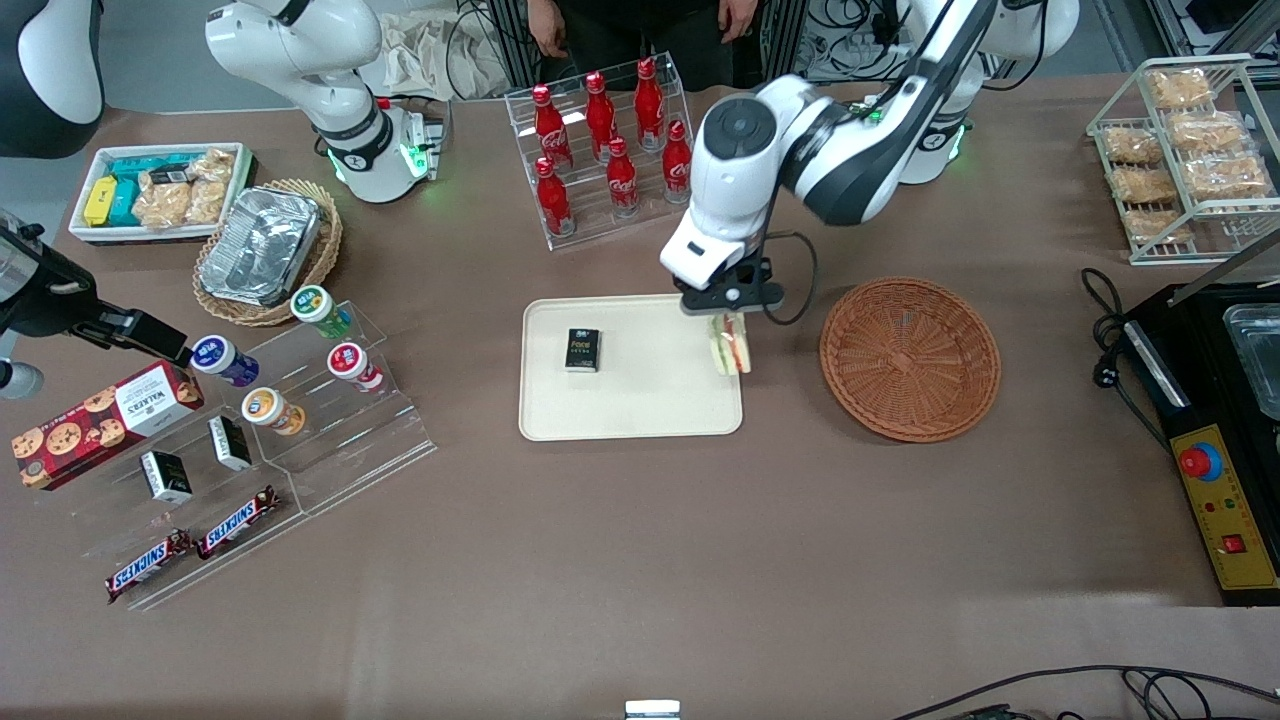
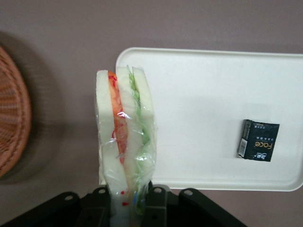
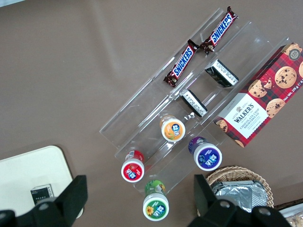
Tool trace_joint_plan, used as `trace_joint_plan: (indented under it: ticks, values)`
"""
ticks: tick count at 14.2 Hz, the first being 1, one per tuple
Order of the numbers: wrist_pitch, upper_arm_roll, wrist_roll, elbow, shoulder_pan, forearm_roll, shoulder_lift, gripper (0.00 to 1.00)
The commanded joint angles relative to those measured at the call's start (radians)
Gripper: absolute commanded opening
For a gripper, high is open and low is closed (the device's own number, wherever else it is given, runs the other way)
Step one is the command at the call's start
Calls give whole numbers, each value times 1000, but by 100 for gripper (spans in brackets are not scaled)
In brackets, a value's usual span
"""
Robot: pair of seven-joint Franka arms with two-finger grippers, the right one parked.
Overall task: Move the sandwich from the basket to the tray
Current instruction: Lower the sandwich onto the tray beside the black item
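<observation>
gripper clamped on wrapped sandwich | over tray edge nearest basket | risk: landing half off rim, tipping onto table

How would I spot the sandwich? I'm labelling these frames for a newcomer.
Find the cream tray mid-table, beside the round reddish basket. Over the tray's basket-side edge the gripper holds the sandwich: the only plastic-wrapped white-bread wedge with red and green filling.

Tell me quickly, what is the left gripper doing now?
Left gripper: shut on the sandwich, holding it above the tray edge nearest the basket.
</observation>
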State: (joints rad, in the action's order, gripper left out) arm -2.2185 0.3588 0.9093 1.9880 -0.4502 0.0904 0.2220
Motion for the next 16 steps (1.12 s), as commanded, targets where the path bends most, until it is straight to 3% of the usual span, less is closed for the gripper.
trace_joint_plan:
  ticks: [1,3,15,16]
  values:
    - [-206,-11,-12,124,-13,15,23,0]
    - [-291,-11,-12,152,-13,26,69,0]
    - [-388,-18,-12,153,-19,81,181,0]
    - [-388,-20,-13,153,-18,83,184,45]
